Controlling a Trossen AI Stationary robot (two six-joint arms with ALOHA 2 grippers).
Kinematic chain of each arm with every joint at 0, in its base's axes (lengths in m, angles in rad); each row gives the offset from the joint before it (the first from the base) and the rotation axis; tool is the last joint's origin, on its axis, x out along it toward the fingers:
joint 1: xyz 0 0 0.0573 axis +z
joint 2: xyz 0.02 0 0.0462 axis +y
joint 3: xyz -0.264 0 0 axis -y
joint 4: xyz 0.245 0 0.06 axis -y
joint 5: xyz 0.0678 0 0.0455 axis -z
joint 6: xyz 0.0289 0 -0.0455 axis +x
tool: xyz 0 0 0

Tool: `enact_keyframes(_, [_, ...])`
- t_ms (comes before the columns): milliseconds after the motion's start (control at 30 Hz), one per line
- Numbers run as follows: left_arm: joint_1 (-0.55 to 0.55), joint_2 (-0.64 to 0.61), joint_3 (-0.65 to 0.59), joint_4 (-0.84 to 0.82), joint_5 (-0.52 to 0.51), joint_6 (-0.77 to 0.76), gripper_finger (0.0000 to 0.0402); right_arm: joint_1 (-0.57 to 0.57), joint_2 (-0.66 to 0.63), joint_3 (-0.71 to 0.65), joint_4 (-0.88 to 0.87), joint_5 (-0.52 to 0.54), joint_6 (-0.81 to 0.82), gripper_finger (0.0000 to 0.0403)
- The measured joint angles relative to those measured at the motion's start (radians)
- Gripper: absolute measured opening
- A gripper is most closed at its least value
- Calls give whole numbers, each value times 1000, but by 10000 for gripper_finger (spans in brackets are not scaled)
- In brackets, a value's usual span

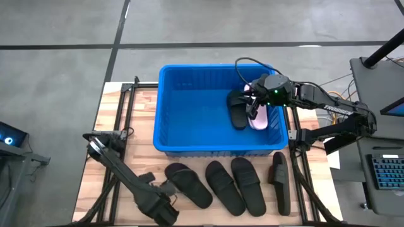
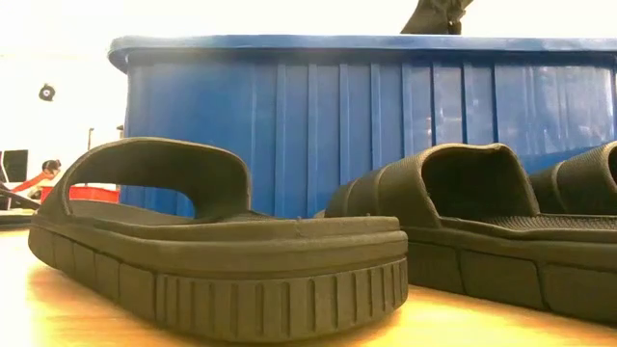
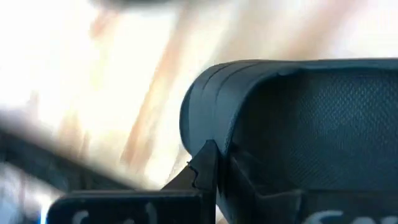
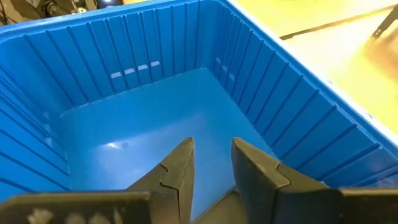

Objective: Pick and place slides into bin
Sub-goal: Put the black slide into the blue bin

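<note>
Wooden table (image 1: pixel 136 107) carries the bin (image 1: pixel 189 104) and four black slides (image 1: pixel 243 183) in a row before it. Left gripper (image 1: pixel 165 197) has its fingers pressed together on the leftmost slide (image 1: pixel 187 183), at its strap; the rubber looks light, bendable and not slippery. Its arm reaches low across the table. Right gripper (image 1: pixel 257 101) hangs inside the bin, fingers a little apart, above a black slide (image 1: pixel 237 112) and a pink slide (image 1: pixel 259 118).
</note>
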Motion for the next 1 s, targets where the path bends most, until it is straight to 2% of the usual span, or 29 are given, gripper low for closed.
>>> enact_keyframes(67, [13,-54,1,54,-22,68,1,0,0,0,0,2,-2,94])
enact_keyframes(200, [45,-158,1,137,-151,84,0,0,-1,0,-5,3,6,89])
enact_keyframes(433, [133,-297,7,441,-310,337,0,-2,-1,0,-18,6,49,84])
enact_keyframes(667, [249,-370,9,665,-474,575,0,-2,-33,0,-15,11,109,83])
enact_keyframes(833, [347,-400,10,738,-575,744,0,-2,-106,0,49,54,109,73])
enact_keyframes(1000, [464,-408,10,825,-608,950,0,-2,-195,0,127,61,96,66])
